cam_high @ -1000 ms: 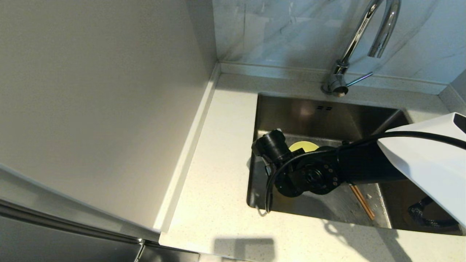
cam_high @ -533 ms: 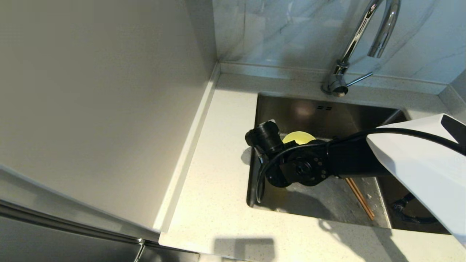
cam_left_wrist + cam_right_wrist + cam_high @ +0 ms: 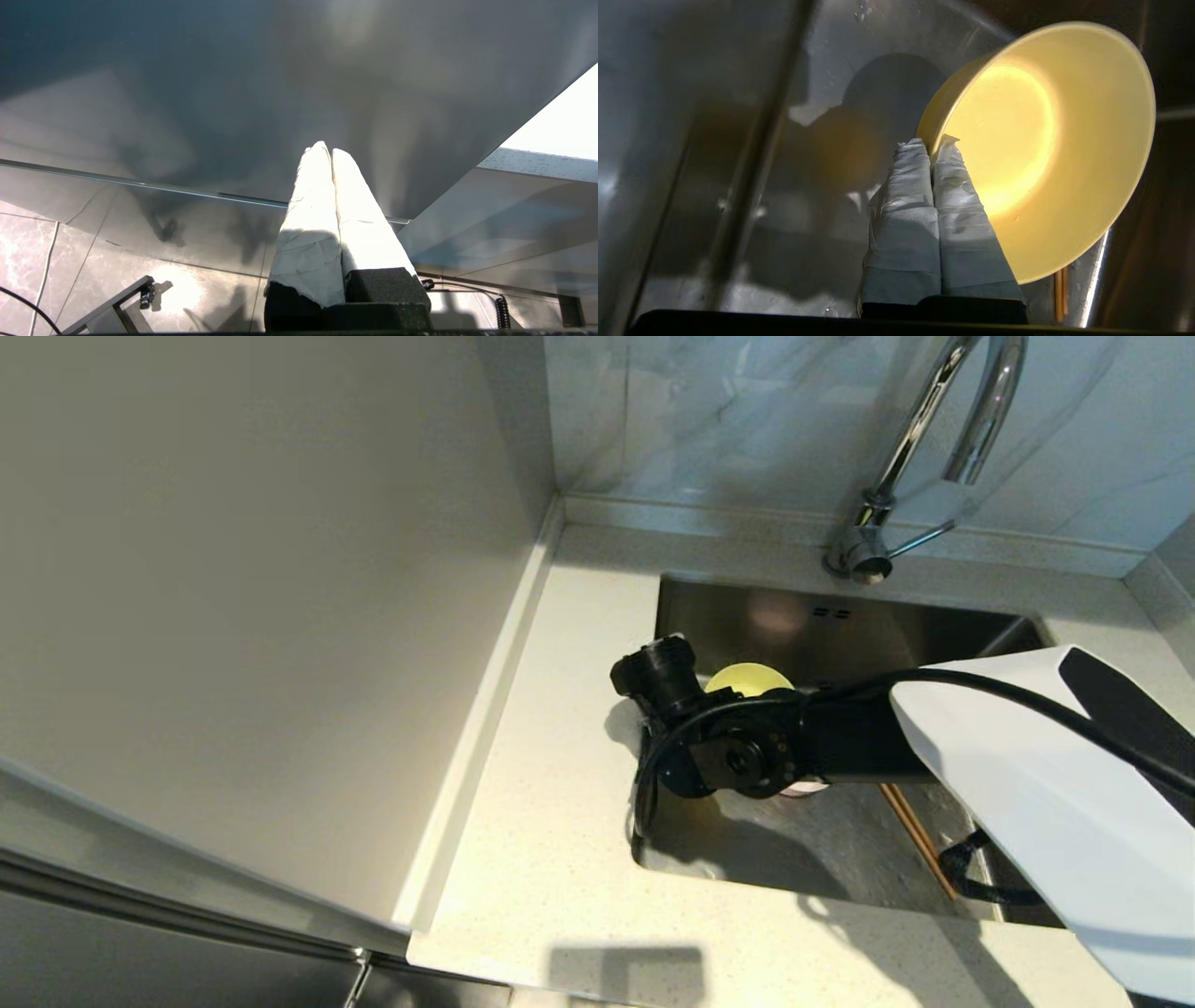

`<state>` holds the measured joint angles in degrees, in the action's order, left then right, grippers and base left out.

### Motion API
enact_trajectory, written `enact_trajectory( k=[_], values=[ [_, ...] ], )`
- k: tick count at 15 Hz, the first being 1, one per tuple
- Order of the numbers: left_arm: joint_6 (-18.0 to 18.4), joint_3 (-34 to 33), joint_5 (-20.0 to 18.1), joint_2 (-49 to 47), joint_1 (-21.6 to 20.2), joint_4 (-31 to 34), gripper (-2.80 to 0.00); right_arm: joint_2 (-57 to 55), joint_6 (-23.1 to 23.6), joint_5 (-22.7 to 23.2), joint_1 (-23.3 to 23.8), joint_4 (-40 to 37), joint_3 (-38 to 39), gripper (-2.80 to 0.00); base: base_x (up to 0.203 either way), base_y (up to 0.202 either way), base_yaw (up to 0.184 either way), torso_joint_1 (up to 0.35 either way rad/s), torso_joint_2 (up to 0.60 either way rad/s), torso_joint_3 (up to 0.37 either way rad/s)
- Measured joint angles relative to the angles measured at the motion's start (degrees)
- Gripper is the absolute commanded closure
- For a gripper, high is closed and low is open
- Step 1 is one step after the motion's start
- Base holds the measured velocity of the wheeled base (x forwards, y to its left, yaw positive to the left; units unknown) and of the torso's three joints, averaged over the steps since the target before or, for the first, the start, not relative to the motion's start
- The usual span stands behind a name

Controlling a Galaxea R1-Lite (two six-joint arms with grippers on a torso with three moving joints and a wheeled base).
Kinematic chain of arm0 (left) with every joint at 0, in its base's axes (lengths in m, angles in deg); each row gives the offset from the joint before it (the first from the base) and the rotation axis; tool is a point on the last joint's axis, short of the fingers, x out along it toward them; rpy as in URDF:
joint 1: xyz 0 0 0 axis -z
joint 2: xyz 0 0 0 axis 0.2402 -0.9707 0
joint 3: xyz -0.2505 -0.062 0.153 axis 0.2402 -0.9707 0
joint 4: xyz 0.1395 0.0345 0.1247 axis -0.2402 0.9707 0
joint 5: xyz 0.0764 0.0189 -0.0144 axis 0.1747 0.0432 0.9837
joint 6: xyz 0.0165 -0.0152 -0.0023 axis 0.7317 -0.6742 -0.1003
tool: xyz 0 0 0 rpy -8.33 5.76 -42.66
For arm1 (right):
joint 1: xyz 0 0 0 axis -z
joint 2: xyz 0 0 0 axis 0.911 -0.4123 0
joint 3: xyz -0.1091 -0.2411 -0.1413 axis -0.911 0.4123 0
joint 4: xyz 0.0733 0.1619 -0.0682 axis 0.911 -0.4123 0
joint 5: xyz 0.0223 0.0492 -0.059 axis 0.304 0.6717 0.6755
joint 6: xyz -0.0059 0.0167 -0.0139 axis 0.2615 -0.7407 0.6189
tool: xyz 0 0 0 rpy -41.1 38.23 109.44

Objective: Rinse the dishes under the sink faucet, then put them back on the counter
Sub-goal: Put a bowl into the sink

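The right gripper [image 3: 930, 148] is clamped tight on the rim of the yellow-green bowl [image 3: 1064, 154], tilted, at centre frame over the steel sink's [image 3: 822, 840] left edge. Chopsticks [image 3: 910, 826] lie in the sink at lower right. The left gripper [image 3: 327, 151], fingers together and empty, is parked by a dark panel [image 3: 187, 93].

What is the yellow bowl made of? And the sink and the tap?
Bowl: probably plastic, maybe glazed ceramic; smooth, matte, light glows through its wall. Sink: brushed steel, grey with dull, blurry reflections. Tap: polished chrome-like metal, with mirror-sharp highlights.
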<state>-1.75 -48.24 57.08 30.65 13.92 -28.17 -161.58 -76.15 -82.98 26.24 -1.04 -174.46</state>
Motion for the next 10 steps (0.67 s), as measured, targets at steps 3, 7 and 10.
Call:
enact_trajectory(
  k=[3,7,10],
  values=[
    [-0.02,0.00,-0.02,0.00,-0.02,-0.02,0.00,-1.89,1.86,-0.13,-0.09,-0.16,-3.57,0.00,0.000,0.000,0.000,0.000,0.00,0.000],
    [-0.02,0.00,-0.02,0.00,-0.02,0.00,0.00,-3.96,1.98,-0.01,-0.27,0.09,-5.28,0.00,0.000,0.000,0.000,0.000,0.00,0.000],
    [-0.02,0.00,-0.02,0.00,-0.02,-0.02,0.00,-4.89,2.17,0.02,-0.29,0.07,-6.33,0.00,0.000,0.000,0.000,0.000,0.00,0.000]
  ],
)
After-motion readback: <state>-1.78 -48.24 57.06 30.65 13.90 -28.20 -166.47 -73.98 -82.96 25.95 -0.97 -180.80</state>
